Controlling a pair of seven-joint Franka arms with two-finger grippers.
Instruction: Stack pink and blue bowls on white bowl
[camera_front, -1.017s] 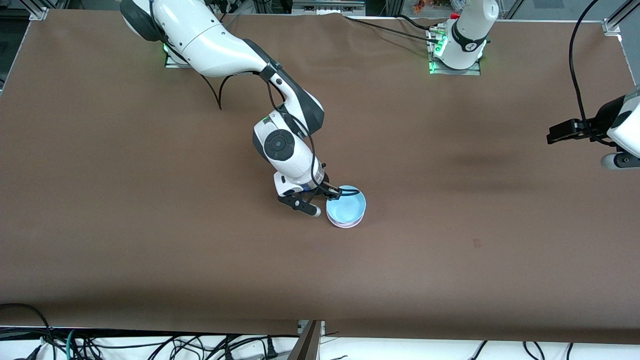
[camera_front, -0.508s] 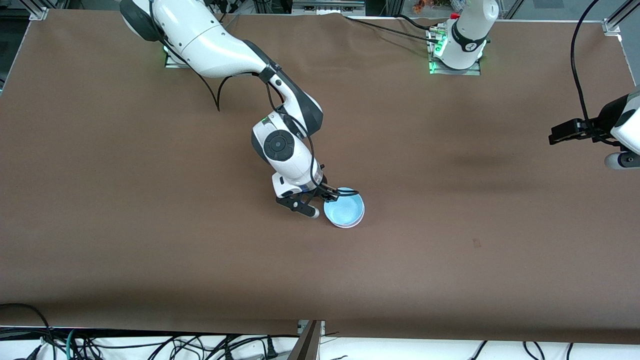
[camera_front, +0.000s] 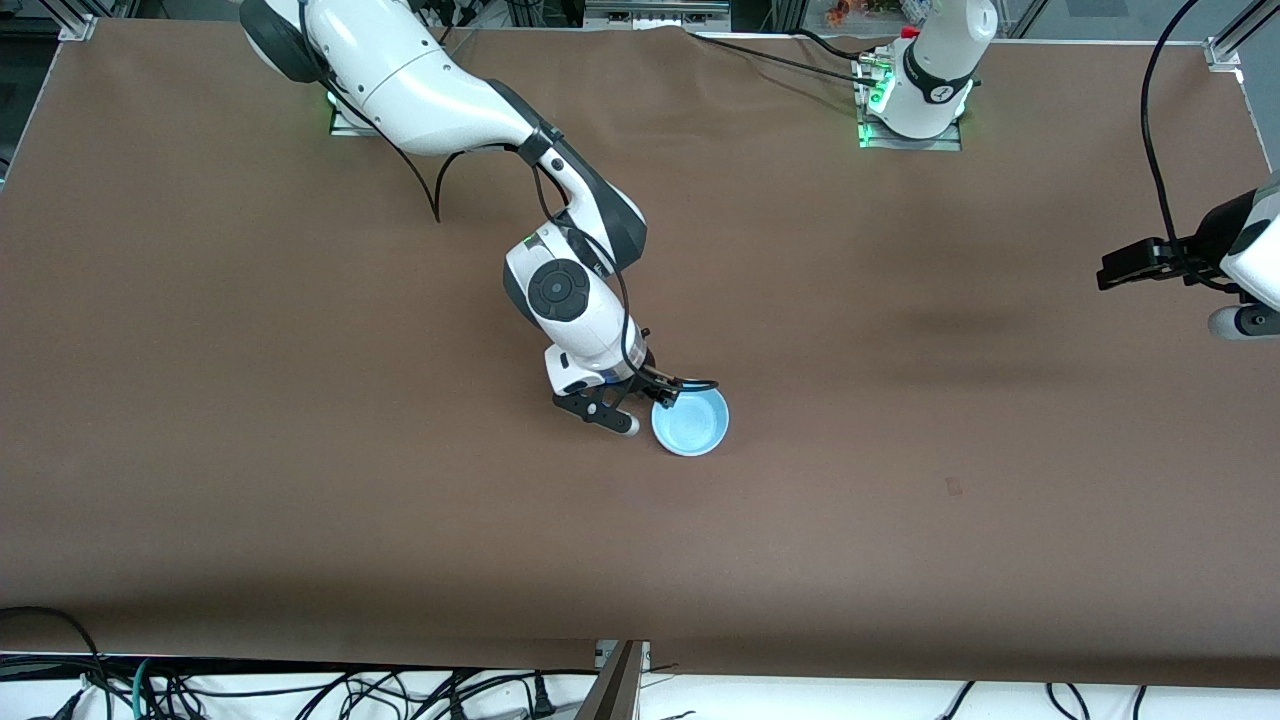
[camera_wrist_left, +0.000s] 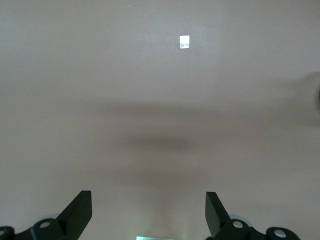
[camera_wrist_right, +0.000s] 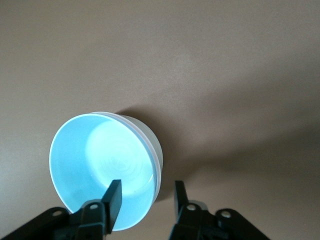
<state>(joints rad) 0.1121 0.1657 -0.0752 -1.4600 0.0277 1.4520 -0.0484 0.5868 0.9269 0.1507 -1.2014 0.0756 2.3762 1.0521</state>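
The light blue bowl (camera_front: 690, 420) sits nested on top of a stack near the table's middle. In the right wrist view the blue bowl (camera_wrist_right: 100, 160) has a pale whitish bowl wall (camera_wrist_right: 148, 134) under it. I cannot tell the pink bowl from the white bowl there. My right gripper (camera_front: 668, 392) is at the stack's rim on the side toward the right arm's end. It is open (camera_wrist_right: 147, 197), with one finger inside the blue bowl and one outside, apart from the rim. My left gripper (camera_wrist_left: 148, 210) is open and empty over bare table.
The brown table (camera_front: 300, 400) spreads wide around the stack. The left arm's hand (camera_front: 1245, 270) waits at the table's left-arm end. A small white square mark (camera_wrist_left: 184, 42) lies on the table in the left wrist view. Cables hang along the table's near edge (camera_front: 300, 690).
The blue bowl has dropped from a tilted perch into the stack, so the pale rims under it no longer show in the front view. The left arm has barely moved.
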